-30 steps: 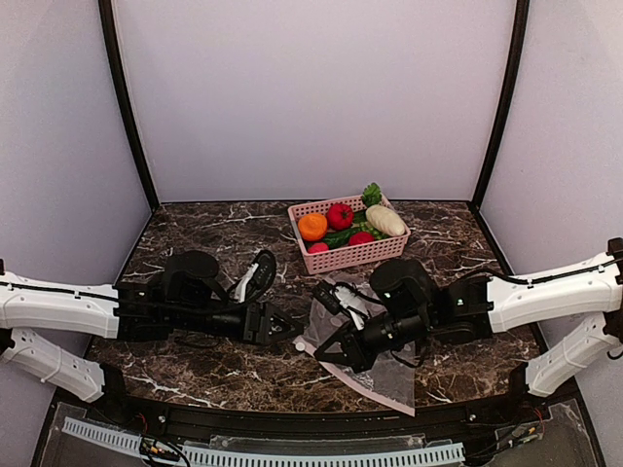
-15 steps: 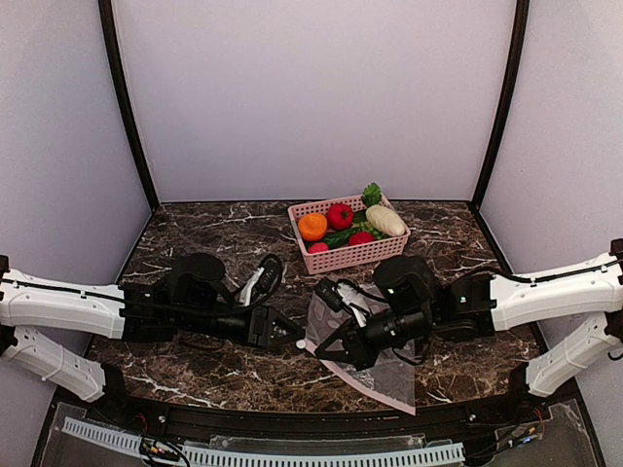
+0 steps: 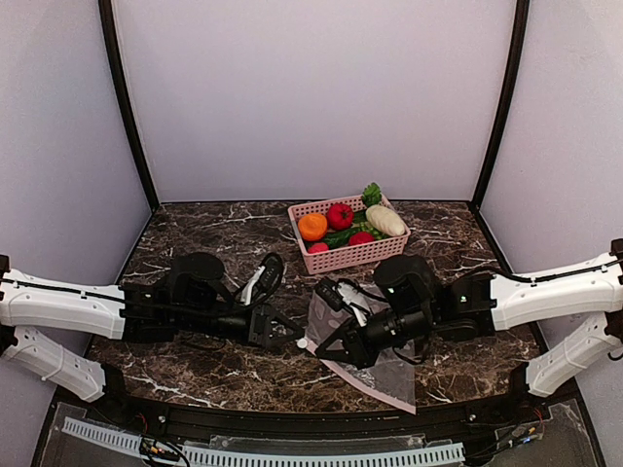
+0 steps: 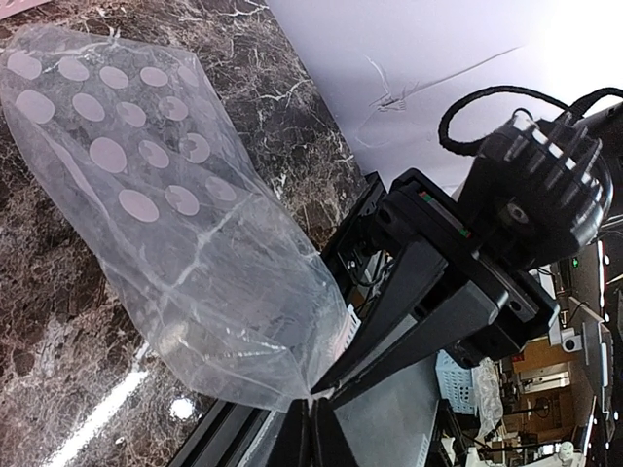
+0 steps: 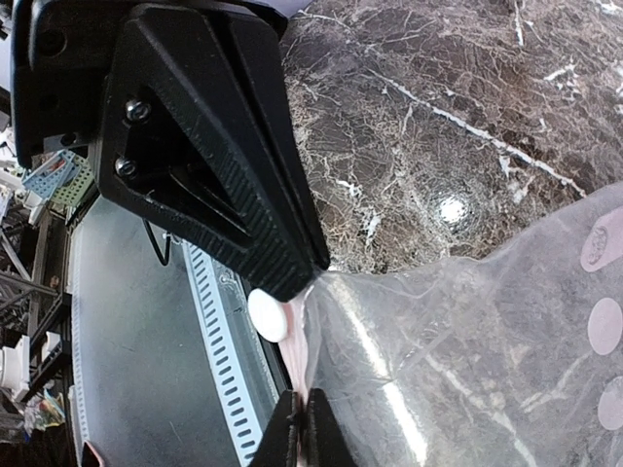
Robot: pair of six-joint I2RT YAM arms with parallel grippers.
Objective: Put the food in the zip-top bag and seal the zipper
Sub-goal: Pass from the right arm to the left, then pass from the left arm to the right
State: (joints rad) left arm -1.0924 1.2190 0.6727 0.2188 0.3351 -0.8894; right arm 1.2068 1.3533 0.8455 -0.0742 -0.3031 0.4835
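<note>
From above we see small toy produce in the pink slotted basket and the clear white-dotted plastic bag lying between left gripper and right gripper; only wrist views show both jaws clenched on its edge.

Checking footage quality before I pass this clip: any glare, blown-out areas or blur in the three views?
Top external view: even light, sharp, but the clear white-dotted plastic bag barely stands out from the dark marble table. Left wrist view: upper right corner blown out white, glare streak on the marble. Right wrist view: round lamp reflection on the marble, background soft.
</note>
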